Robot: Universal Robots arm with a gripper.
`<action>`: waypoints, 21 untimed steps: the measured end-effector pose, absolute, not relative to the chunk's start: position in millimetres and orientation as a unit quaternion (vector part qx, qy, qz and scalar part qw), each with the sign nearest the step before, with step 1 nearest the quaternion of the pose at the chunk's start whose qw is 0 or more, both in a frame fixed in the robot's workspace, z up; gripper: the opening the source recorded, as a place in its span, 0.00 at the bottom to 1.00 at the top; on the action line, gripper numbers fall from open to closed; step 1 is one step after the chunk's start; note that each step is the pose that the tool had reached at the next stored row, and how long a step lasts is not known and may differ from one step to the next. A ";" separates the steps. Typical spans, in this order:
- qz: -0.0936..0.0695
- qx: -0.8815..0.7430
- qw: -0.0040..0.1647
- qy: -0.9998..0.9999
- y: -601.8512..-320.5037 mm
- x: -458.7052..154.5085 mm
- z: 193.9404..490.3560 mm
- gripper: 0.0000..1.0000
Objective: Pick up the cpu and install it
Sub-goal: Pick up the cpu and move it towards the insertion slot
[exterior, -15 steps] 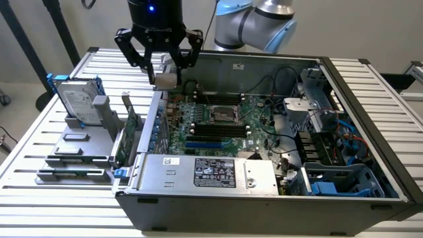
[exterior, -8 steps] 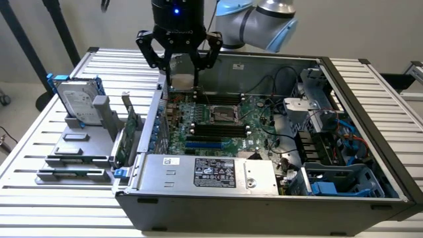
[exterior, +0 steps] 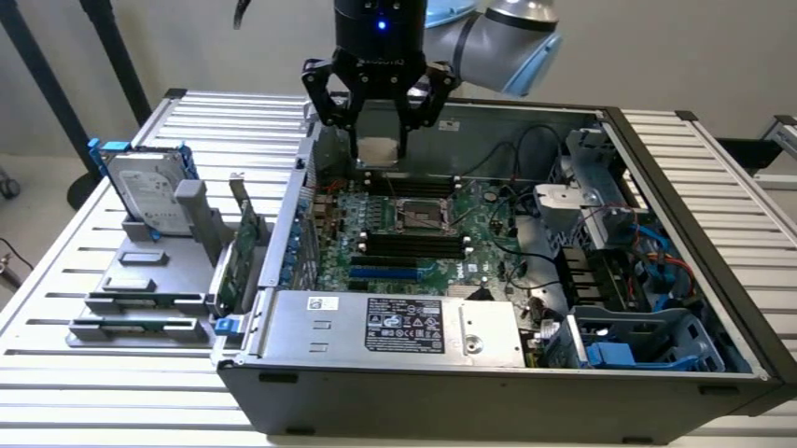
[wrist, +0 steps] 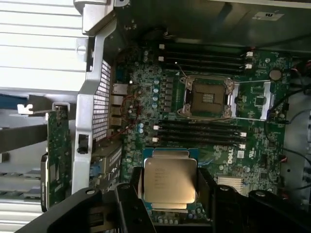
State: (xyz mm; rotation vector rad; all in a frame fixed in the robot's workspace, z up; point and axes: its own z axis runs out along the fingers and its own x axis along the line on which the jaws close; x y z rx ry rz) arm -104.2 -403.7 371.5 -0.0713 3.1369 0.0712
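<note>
Two dark fingers of the gripper are pinched against opposite sides of the cpu. The cpu is carried in the air over the motherboard, near the edge by the far wall of the case and apart from the open socket. Its metal top is turned flat toward the wrist camera, its sides parallel to the memory slots; as it is near square, no long axis can be told. In the exterior view a hard drive is seen upright on a grey rack beside the case, while the socket's contact field is seen in the wrist view. The chip's print cannot be read, its underside is hidden, and one edge is perhaps covered by the gripper's body.
</note>
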 end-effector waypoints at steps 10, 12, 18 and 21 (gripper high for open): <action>0.021 -0.023 0.002 1.000 -374.9 -80.4 356.4 0.55; 0.021 -0.023 0.002 1.000 -370.6 -77.4 353.2 0.55; 0.021 -0.022 0.002 1.000 -360.5 -68.5 343.5 0.55; 0.021 -0.020 0.002 1.000 -357.6 -64.2 338.6 0.55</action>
